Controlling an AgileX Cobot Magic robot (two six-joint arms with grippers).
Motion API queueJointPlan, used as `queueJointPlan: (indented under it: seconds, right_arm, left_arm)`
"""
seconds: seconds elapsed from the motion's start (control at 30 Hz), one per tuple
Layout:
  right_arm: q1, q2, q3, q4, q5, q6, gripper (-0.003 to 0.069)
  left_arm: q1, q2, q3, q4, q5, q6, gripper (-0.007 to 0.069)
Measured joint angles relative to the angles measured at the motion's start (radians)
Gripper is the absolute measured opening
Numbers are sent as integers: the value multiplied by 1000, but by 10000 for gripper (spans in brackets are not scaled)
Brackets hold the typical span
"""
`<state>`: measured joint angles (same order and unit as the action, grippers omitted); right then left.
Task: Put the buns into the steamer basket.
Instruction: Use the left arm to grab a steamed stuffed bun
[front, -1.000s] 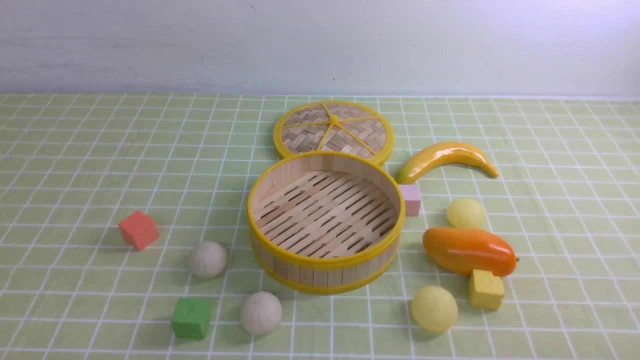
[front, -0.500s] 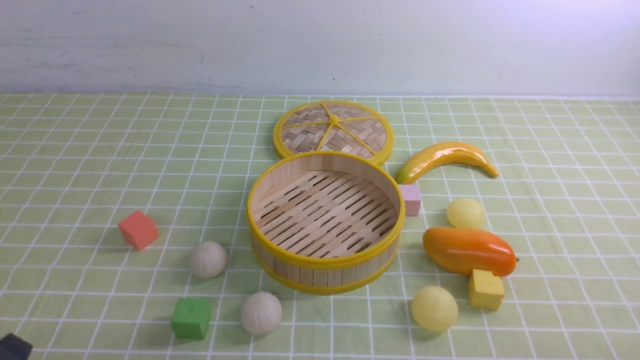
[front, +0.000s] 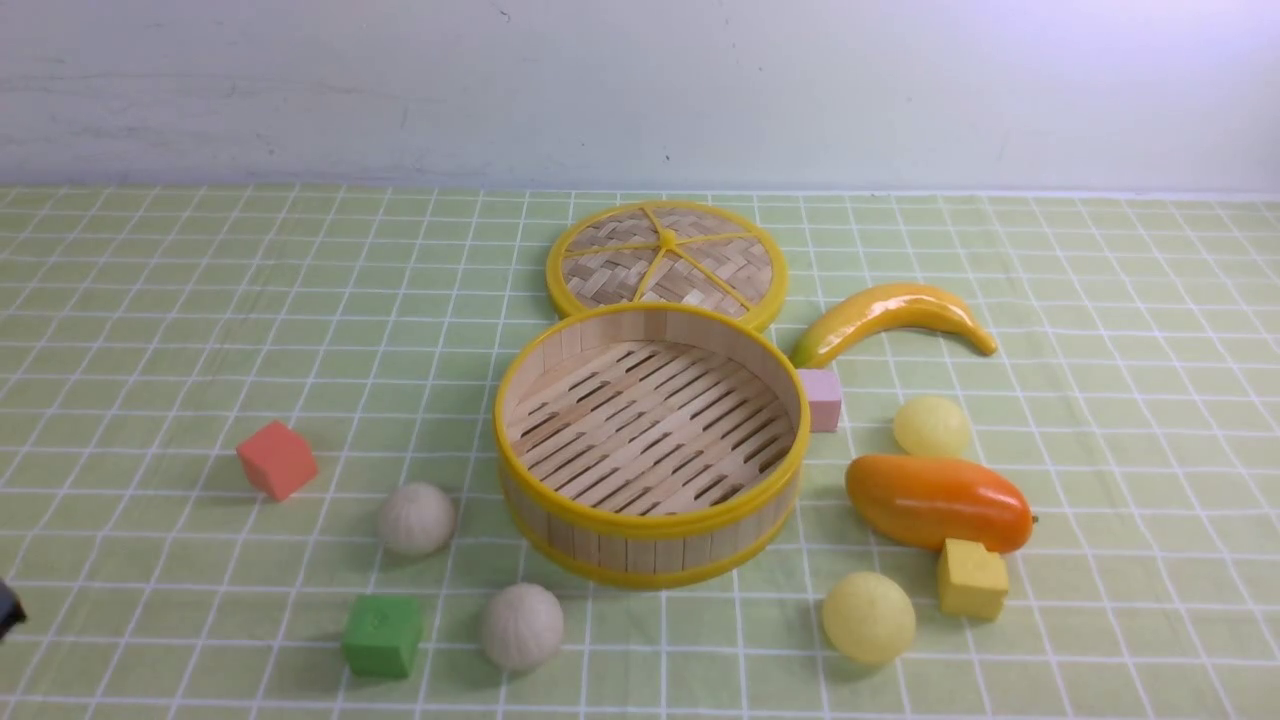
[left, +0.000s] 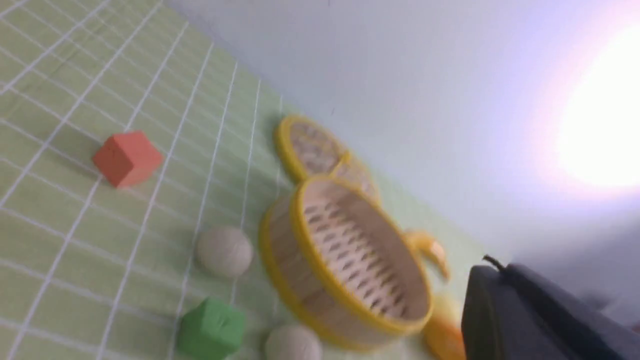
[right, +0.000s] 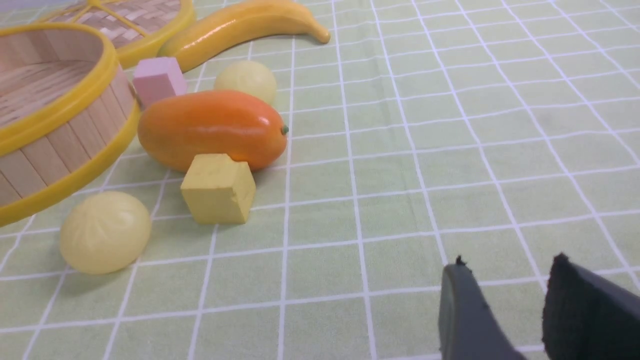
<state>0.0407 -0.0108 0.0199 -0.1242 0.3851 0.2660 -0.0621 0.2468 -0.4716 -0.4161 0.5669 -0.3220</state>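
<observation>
The counter (front: 150, 300) has much free room on the far left and the far right, and its back edge meets the wall behind the lid (front: 667, 255). The basket (front: 650, 550) stands upright in the middle, and the lid lies flat just behind it.

All four buns lie on the counter, outside the basket. On the left, the far white bun (front: 416, 519) is near the basket wall. The near white bun (front: 521, 626) lies in front, beside the green cube (front: 382, 636). The red cube (front: 277, 459) stands well apart.

The right side is more crowded. The far yellow bun (front: 931, 426) sits just behind the mango (front: 935, 502), to the right of the pink cube (front: 822, 399) and in front of the banana (front: 890, 312). The near yellow bun (front: 868, 617) lies beside the yellow cube (front: 971, 579), which touches the mango.

My left hand (left: 495, 300) is closed and touches no bun. In the front view only a dark corner of it shows, at the left edge. My right hand (right: 510, 280) has its fingers apart, with only counter between them, well apart from the near yellow bun.
</observation>
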Motion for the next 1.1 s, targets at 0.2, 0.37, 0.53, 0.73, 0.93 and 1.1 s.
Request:
queueJointPlan:
  seconds: [0.2,0.37,0.53,0.73,0.93,1.1]
  right_arm:
    - [0,0,0,0,0,0,239]
    - [0,0,0,0,0,0,239]
    - [0,0,0,0,0,0,239]
    - [0,0,0,0,0,0,239]
    - [0,0,0,0,0,0,239]
    - [0,0,0,0,0,0,239]
  left_arm:
    - [0,434,-252,13,448,211,-13]
    - [0,685,-284,17,395,346,-13]
    - [-97,944,-346,31,322,414,-13]
    - [-323,1068,-492,229,240,249,-13]
    - [-294,1289,-639,455,209,91,-13]
    - [-278,1451,-724,494,180,102,-5]
